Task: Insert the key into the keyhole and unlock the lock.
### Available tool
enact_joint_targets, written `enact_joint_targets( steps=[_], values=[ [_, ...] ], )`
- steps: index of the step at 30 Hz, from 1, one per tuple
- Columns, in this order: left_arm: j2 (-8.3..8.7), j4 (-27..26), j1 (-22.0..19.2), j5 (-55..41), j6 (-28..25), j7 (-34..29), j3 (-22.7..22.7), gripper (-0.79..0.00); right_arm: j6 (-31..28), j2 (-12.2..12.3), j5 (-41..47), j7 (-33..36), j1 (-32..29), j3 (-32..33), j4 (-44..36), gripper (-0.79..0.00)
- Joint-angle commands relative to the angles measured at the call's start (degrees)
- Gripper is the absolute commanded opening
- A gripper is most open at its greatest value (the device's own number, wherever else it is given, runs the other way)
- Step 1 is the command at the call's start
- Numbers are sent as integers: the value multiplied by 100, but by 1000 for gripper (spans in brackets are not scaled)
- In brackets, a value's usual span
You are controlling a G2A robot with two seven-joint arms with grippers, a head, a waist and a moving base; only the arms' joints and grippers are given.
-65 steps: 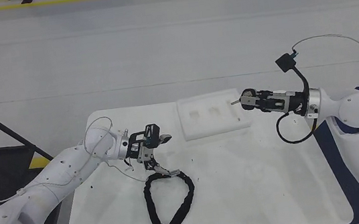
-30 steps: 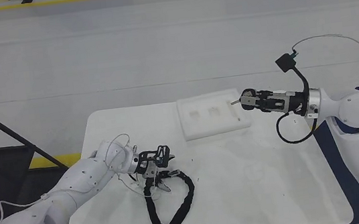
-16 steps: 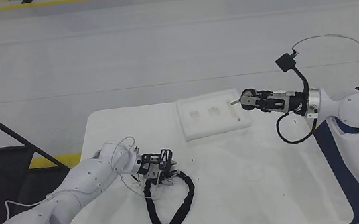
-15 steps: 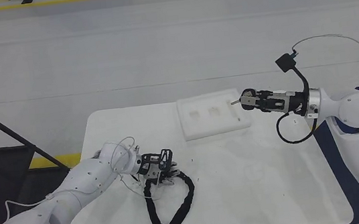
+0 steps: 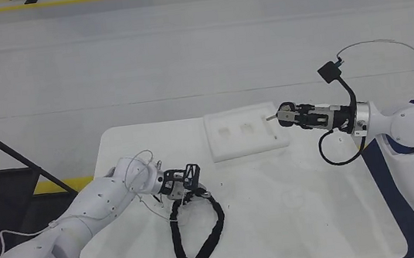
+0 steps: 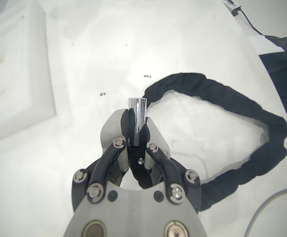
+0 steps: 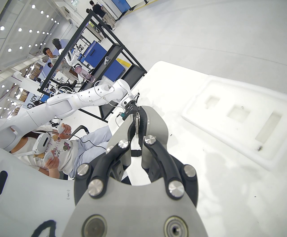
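The lock, a short chrome cylinder joined to a black sleeved chain, is clamped in the left jaws, which are clenched on its rear part so that the bright tip stands out beyond them. It is held at the near left of the counter, and the chain's loop lies on the surface toward the near edge. The key is pinched flat in the closed right jaws at the far right, by the right end of a white foam tray, well apart from the lock. The cylinder is judged hard, smooth and apt to slip or twist under a turning force, so a firm hold across its body is wanted. The chain is limp and probably weighty, and some drag from it is to be expected. The key is thin and stiff and is best taken by its head. The keyhole cannot be made out. Open counter is offered between the two arms; the tray's raised rim and the counter's left edge are to be minded.
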Motion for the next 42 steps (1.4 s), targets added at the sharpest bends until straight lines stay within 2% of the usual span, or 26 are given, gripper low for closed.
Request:
enact_joint_targets(
  steps=[1,9,15,23,32,42],
  values=[
    [35,-158,-47,-36,-79,148,-86,-785,0,0,0,0,0,0,0,-785],
    [140,-713,-126,-339,-171,918,-403,-785,0,0,0,0,0,0,0,-785],
    [118,-1131,-227,-359,-171,1020,-470,-785,227,45,-261,35,-223,13,-248,-785],
    [-43,-1339,-342,-716,-171,984,-626,-785,630,183,-557,338,-817,392,-990,-785],
    [-425,-1288,-243,-1185,23,814,-578,-785,1064,286,-883,178,-1469,901,-1781,-785],
    [-425,-1288,-243,-1185,23,814,-578,-785,1064,286,-883,178,-1469,901,-1781,-785]
  ],
)
